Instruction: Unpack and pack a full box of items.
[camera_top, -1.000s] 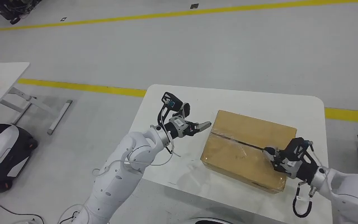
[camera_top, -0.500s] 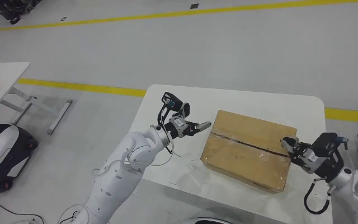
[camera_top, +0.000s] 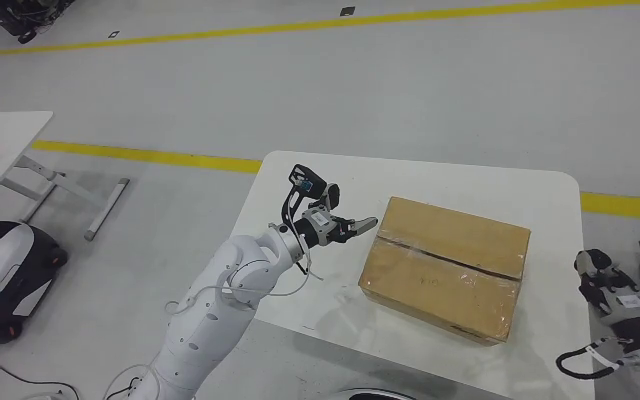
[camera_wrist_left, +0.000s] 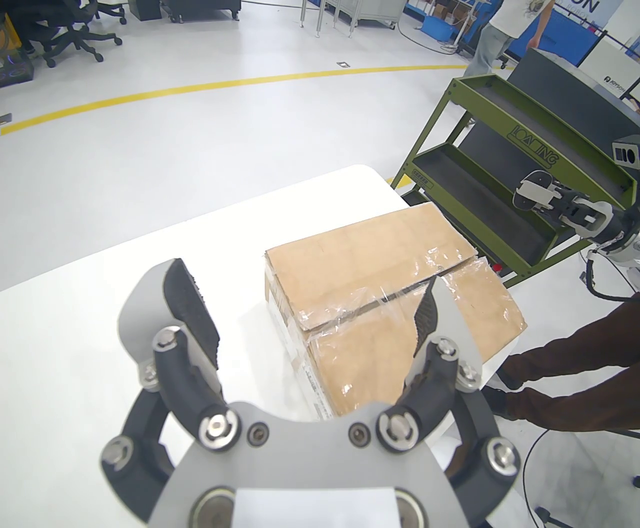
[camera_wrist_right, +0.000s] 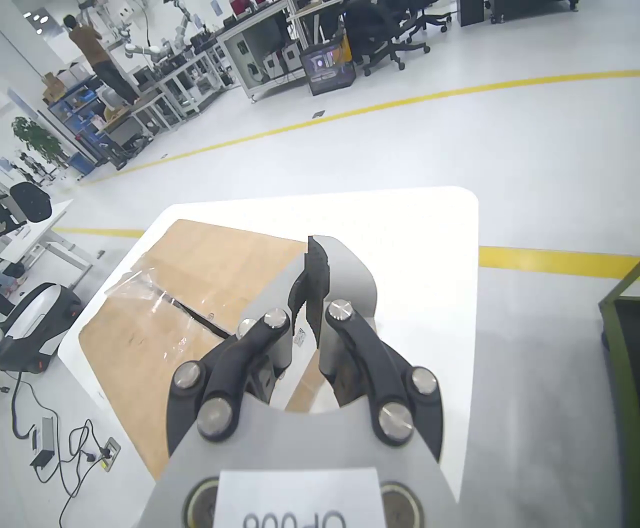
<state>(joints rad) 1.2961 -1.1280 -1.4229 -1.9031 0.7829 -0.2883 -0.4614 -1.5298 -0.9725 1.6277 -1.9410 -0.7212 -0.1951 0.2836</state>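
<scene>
The box (camera_top: 445, 268) gives nothing away: its flaps lie closed under crinkled clear tape, so the contents are hidden. In the top view the right arm is cut off by the picture's edge just behind the right gripper (camera_top: 600, 272). In the right wrist view its fingers (camera_wrist_right: 345, 280) cover the box's near end. The left gripper (camera_wrist_left: 305, 300) blocks part of the box in the left wrist view.

The box (camera_top: 445, 268) lies on the tabletop (camera_top: 300, 190). My left hand (camera_top: 362, 227) is just left of it. My right hand (camera_top: 590, 265) is off to its right.
</scene>
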